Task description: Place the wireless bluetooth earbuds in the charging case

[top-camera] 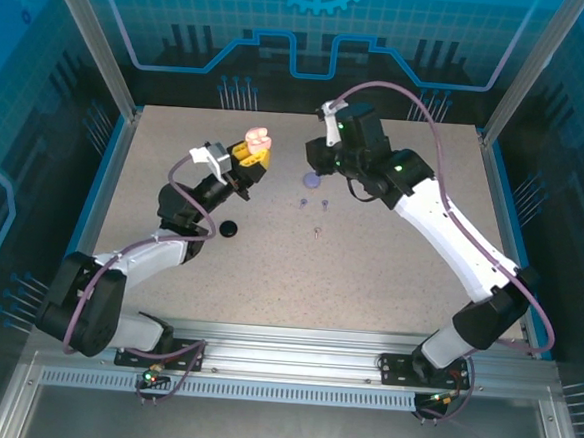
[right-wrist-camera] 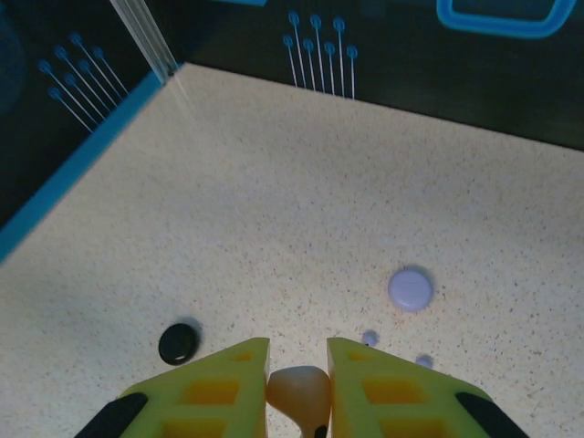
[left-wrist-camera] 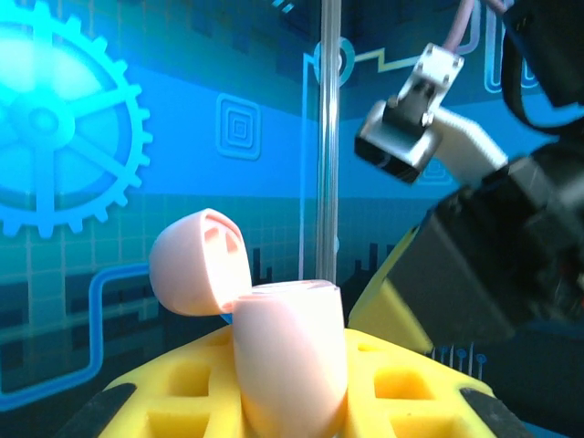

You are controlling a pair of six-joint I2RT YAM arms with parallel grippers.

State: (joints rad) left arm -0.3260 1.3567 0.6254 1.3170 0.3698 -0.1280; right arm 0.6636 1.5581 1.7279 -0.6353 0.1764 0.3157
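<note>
Black case [right-wrist-camera: 178, 343], purple case [right-wrist-camera: 411, 289] (closed), perhaps earbuds [right-wrist-camera: 369, 338]

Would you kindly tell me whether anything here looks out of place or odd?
Nothing looks damaged or spilled. Two purple earbuds lie loose on the table beside the purple case, and one tiny piece lies alone nearer the arms. The left claw holds the pink case open; the right claw pinches a pink earbud.

Robot lab, aluminium frame [top-camera: 293, 341], blue printed walls [top-camera: 316, 20]
</note>
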